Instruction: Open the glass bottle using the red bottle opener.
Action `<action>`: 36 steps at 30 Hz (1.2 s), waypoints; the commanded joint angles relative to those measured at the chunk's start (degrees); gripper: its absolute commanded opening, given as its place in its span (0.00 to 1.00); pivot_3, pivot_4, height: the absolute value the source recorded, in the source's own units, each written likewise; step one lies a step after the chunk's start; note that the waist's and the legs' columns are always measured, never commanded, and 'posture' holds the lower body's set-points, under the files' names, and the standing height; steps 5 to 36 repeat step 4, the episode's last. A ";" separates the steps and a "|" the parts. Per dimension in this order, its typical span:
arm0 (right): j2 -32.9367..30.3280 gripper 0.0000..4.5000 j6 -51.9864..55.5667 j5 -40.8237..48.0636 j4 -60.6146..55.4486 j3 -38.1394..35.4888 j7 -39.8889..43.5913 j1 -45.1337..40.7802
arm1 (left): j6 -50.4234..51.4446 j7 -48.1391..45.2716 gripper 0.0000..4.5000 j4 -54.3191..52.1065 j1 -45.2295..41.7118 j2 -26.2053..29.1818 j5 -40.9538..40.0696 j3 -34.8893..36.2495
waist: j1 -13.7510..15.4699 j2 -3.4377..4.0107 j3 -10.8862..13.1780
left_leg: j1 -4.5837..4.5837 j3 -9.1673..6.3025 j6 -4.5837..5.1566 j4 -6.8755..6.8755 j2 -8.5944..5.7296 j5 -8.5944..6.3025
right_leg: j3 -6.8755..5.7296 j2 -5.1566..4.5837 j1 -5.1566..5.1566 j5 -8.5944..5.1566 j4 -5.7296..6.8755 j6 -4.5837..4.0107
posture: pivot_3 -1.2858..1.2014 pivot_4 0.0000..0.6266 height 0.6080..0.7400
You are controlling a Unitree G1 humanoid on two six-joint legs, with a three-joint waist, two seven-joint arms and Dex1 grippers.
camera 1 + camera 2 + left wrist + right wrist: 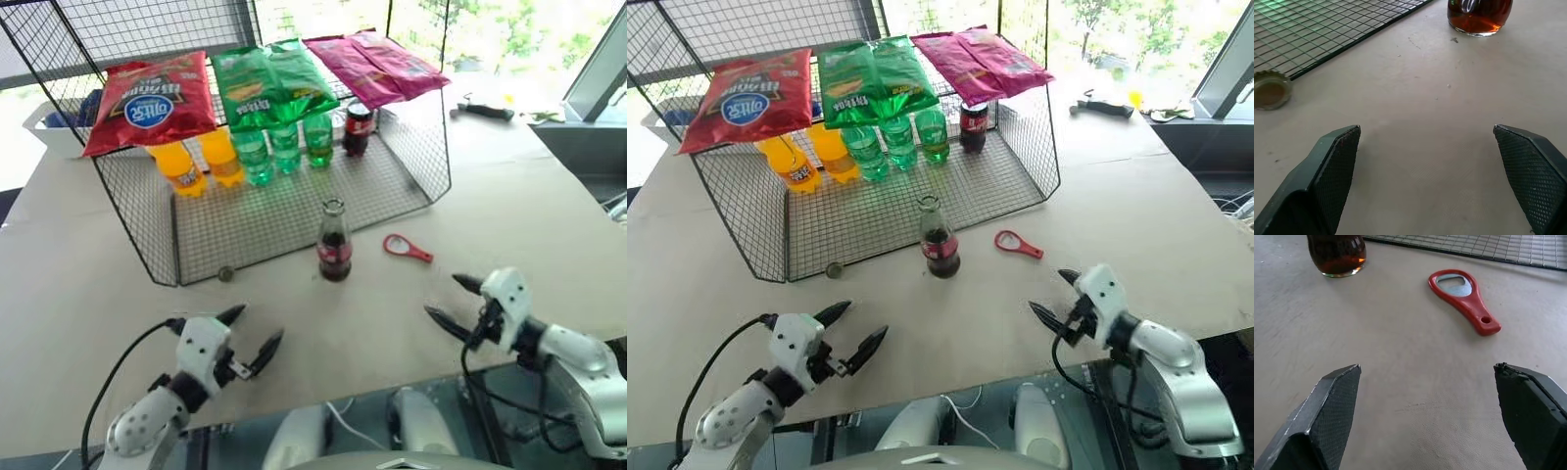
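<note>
Near the table's front edge, on the left, the left gripper hangs just over the bare top with its two black fingers spread wide and nothing between them. Off to the right along the same edge, the right gripper sits likewise low, fingers spread apart and empty. Between the two, a little further from the front edge, the bottle stands upright on the table, dark cola in its lower half, red label band round its middle, its mouth uncapped. Just to its right the opener lies flat on the table, ring head toward the bottle, handle pointing to the right edge; it is apart from the bottle and from both grippers. A bottle cap lies to the left of the bottle, right at the front edge of the wire rack. That rack takes up the middle and rear of the table; on its floor stand two orange soda bottles, three green ones and a squat dark cola bottle in a row. Across its top rest snack bags: red, green and magenta. Toward the table's far right corner lies a dark tool.
</note>
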 commanded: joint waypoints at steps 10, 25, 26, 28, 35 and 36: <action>-0.73 0.98 -6.60 2.84 2.76 -1.28 4.16 3.06 | -1.79 -0.19 1.00 -3.13 3.33 -0.14 -0.80 1.80 | 0.05 -0.05 0.03 | 0.03 0.01 0.00 0.08 0.01 0.00 | 0.00 0.01 0.04 0.00 0.08 0.00 | 0.52 0.24 1.00; -0.73 0.98 -6.60 2.84 2.76 -1.28 4.16 3.06 | -1.79 -0.19 1.00 -3.13 3.33 -0.14 -0.80 1.80 | 0.05 -0.05 0.03 | 0.03 0.01 0.00 0.08 0.01 0.00 | 0.00 0.01 0.04 0.00 0.08 0.00 | 0.52 0.24 1.00; -0.73 0.98 -6.60 2.84 2.76 -1.28 4.16 3.06 | -1.79 -0.19 1.00 -3.13 3.33 -0.14 -0.80 1.80 | 0.05 -0.05 0.03 | 0.03 0.01 0.00 0.08 0.01 0.00 | 0.00 0.01 0.04 0.00 0.08 0.00 | 0.52 0.24 1.00; -0.73 0.98 -6.60 2.84 2.76 -1.28 4.16 3.06 | -1.79 -0.19 1.00 -3.13 3.33 -0.14 -0.80 1.80 | 0.05 -0.05 0.03 | 0.03 0.01 0.00 0.08 0.01 0.00 | 0.00 0.01 0.04 0.00 0.08 0.00 | 0.52 0.24 1.00; -0.73 0.98 -6.60 2.84 2.76 -1.28 4.16 3.06 | -1.79 -0.19 1.00 -3.13 3.33 -0.14 -0.80 1.80 | 0.05 -0.05 0.03 | 0.03 0.01 0.00 0.08 0.01 0.00 | 0.00 0.01 0.04 0.00 0.08 0.00 | 0.52 0.24 1.00; -0.73 0.98 -6.60 2.84 2.76 -1.28 4.16 3.06 | -1.79 -0.19 1.00 -3.13 3.33 -0.14 -0.80 1.80 | 0.05 -0.05 0.03 | 0.03 0.01 0.00 0.08 0.01 0.00 | 0.00 0.01 0.04 0.00 0.08 0.00 | 0.52 0.24 1.00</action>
